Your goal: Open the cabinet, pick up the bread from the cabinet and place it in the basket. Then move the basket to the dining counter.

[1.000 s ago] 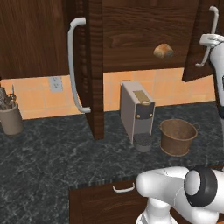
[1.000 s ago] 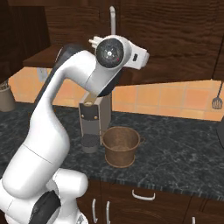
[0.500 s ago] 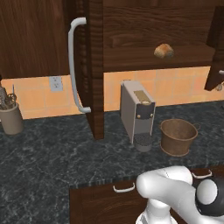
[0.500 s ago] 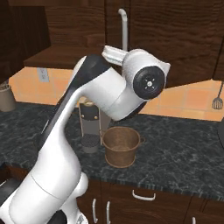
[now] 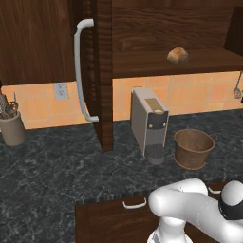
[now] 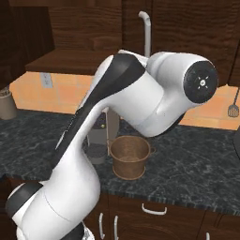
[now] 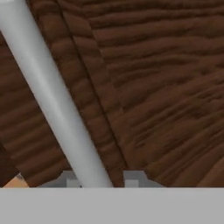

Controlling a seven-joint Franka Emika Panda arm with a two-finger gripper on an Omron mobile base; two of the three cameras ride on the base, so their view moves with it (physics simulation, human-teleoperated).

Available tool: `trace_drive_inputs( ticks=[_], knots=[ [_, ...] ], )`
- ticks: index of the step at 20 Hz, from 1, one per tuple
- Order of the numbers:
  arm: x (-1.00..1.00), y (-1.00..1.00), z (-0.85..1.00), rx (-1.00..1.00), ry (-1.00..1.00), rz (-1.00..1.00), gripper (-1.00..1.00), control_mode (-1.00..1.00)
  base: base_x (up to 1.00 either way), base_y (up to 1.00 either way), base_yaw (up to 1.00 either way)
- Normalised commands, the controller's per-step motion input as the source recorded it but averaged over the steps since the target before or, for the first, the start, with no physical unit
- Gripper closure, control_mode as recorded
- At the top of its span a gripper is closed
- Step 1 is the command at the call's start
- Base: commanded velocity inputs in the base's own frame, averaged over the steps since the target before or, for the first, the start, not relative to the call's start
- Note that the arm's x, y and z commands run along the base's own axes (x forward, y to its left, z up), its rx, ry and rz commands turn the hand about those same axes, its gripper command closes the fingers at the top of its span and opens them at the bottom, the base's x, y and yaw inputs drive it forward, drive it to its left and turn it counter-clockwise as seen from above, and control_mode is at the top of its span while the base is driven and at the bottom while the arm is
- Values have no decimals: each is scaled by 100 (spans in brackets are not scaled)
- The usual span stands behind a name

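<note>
Currently
Cabinet (image 5: 102, 71): open, door edge-on
Bread (image 5: 178, 55): on cabinet shelf, near front edge
Basket (image 5: 192, 149): counter, beside coffee machine (image 5: 149, 124)
Gripper (image 7: 100, 180): fingertips straddling handle (image 7: 52, 100), grip uncertain

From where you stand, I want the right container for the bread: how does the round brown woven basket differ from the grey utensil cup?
The round brown woven basket is wide, low and empty, with a thick rim; the grey utensil cup is narrow, taller for its width, and holds utensils. The basket stands right of the grey coffee machine, below the small tan bread on its shelf; the cup stands far left. Both stand upright on the black speckled counter.
</note>
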Motion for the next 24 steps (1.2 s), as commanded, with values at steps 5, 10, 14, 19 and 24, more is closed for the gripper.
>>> trace_drive_inputs(
  ticks=[5, 10, 14, 19, 24],
  knots=[
    [-90, 12, 0, 0, 1, -20, -100, -100, 0, 0, 0],
    [-84, 77, 0, -23, 3, -30, -100, -100, 0, 0, 0],
    [-51, 99, 0, -33, 14, -32, -100, -100, 0, 0, 0],
    [-48, 87, 0, -23, 21, -38, -100, -100, 0, 0, 0],
    [30, 99, -2, -43, 45, -24, -100, -100, 0, 0, 0]
  ],
)
